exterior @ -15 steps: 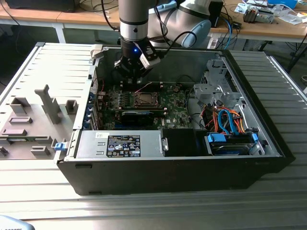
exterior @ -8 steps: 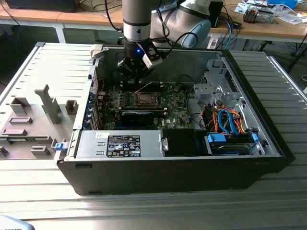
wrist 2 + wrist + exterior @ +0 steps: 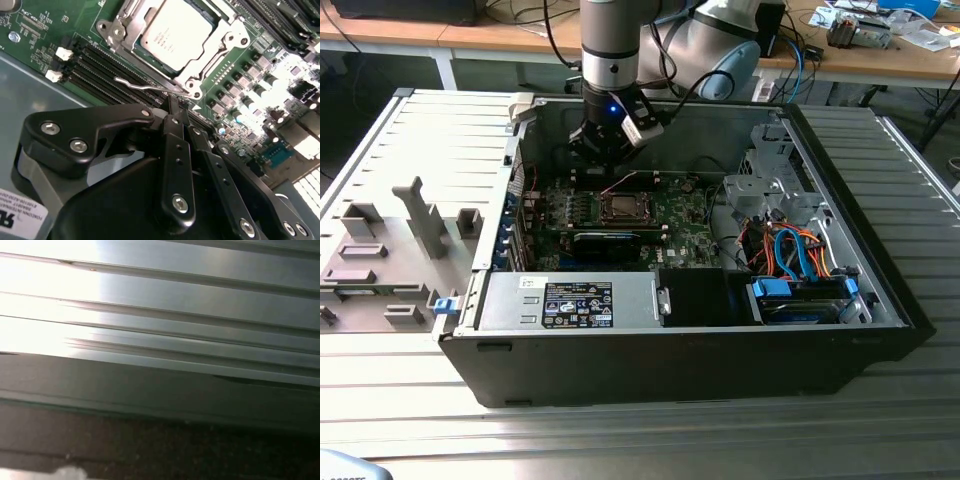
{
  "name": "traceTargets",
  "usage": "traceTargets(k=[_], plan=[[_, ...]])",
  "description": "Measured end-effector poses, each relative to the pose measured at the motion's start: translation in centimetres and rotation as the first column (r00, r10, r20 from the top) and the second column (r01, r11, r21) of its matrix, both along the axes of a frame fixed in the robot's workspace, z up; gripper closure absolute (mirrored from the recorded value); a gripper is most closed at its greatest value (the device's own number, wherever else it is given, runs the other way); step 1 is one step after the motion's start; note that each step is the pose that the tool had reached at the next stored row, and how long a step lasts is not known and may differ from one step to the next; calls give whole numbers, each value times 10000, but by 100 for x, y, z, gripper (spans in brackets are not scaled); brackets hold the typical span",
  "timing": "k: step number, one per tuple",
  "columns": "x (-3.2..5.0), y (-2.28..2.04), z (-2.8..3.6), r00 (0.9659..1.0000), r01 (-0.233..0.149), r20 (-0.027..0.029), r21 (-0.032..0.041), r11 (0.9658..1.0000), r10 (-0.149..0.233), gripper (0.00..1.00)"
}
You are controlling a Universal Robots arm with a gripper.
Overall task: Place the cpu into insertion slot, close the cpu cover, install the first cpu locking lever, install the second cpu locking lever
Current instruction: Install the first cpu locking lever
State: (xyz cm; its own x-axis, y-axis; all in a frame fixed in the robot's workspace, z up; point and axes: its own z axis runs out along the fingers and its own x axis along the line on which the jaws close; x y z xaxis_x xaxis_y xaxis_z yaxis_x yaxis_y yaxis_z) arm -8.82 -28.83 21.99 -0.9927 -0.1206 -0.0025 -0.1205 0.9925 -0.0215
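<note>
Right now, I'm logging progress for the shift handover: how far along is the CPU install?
Done: the cpu lies in the insertion slot, and the cpu cover looks closed around it. In hand: the tool, fingers together, has its tips at a thin wire locking lever beside the socket; a grip on it cannot be confirmed. Left: that lever does not look hooked down, and the other lever's state is unclear.

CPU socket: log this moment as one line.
cpu: seated in slot | cover: down over cpu | lever: wire arm free beside socket | gripper: shut, tips at lever
</note>
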Motion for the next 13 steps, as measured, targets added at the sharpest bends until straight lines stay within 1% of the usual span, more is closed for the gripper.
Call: traceTargets(k=[2,5,13], plan=[[12,0,-12,10000,0,1,-1,10000,0,89],[53,0,-45,10000,0,0,-1,10000,0,89],[142,0,-107,10000,0,-1,-2,10000,0,89]])
